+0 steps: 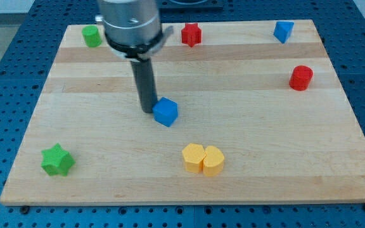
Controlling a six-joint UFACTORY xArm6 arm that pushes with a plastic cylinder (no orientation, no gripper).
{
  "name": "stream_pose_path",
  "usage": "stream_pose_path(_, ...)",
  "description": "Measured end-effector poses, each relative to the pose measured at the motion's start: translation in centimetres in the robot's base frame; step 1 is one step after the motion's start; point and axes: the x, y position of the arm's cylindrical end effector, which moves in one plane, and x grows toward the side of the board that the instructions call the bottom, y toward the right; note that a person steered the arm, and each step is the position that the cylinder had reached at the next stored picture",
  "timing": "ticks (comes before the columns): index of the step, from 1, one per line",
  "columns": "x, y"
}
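My tip rests on the wooden board a little left of centre. It stands right against the left side of a blue cube, touching it or nearly so. Below the cube, toward the view's bottom, two yellow blocks sit pressed together: a yellow hexagon-like block and a rounded yellow block. A green star lies at the lower left, far from the tip.
Along the view's top edge sit a green block, a red star and a blue triangular block. A red cylinder stands at the right. The arm's grey body hangs over the top left.
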Motion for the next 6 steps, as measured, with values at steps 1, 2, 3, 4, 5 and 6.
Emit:
stream_pose_path(1, 2.3, 1.8)
stream_pose_path(2, 3.3, 5.2)
stream_pose_path(3, 3.5, 9.2)
stream_pose_path(4, 5.2, 12.7)
stream_pose_path(5, 7.7, 14.8)
stream_pose_path(6, 8.7, 17.7)
